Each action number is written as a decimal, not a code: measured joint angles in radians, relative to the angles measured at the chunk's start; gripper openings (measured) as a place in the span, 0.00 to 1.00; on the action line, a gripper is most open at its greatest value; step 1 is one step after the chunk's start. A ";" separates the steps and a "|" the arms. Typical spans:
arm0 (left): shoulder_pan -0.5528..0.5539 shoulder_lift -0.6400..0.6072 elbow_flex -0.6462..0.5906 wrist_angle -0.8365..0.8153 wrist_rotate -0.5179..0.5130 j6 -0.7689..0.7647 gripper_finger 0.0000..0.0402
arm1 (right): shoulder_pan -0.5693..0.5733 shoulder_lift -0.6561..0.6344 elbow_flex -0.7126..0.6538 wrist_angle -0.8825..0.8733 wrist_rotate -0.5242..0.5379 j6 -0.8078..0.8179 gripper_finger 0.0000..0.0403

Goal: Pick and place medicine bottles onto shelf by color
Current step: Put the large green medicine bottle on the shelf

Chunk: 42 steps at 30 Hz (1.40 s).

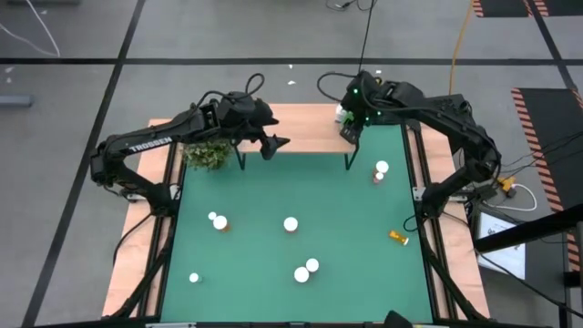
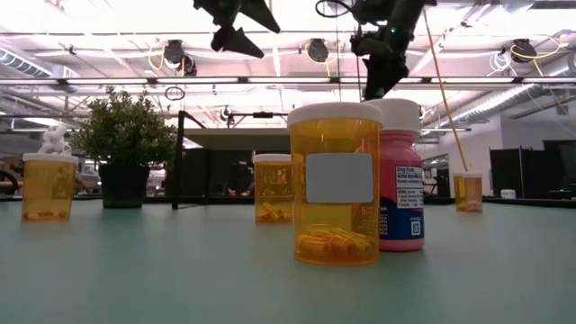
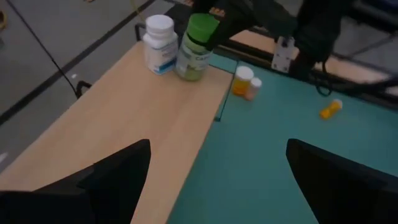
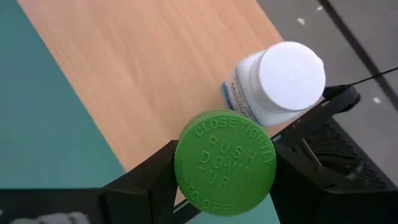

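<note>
At shelf [image 3: 124,118] right end, right gripper [image 4: 225,171] has its jaws clamped on green-capped bottle [image 4: 225,163], beside white bottle [image 4: 280,84], likely grouping by color. Left gripper [image 3: 214,180] hovers over shelf, jaws spread, empty.

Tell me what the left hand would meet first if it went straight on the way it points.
Probably the bare shelf board; the left hand is open. Farther along stand the white bottle and green-capped bottle. Depth is unclear.
</note>
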 joint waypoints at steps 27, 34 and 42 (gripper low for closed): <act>-0.001 0.001 0.000 0.025 -0.042 -0.043 0.94 | -0.069 0.007 -0.001 0.081 -0.114 -0.106 0.50; -0.001 0.001 0.000 0.025 -0.068 0.057 0.94 | -0.069 0.007 -0.001 0.053 -0.114 -0.107 0.56; -0.009 0.001 0.000 0.025 -0.066 0.035 0.94 | -0.069 0.007 -0.001 0.065 -0.113 -0.126 0.63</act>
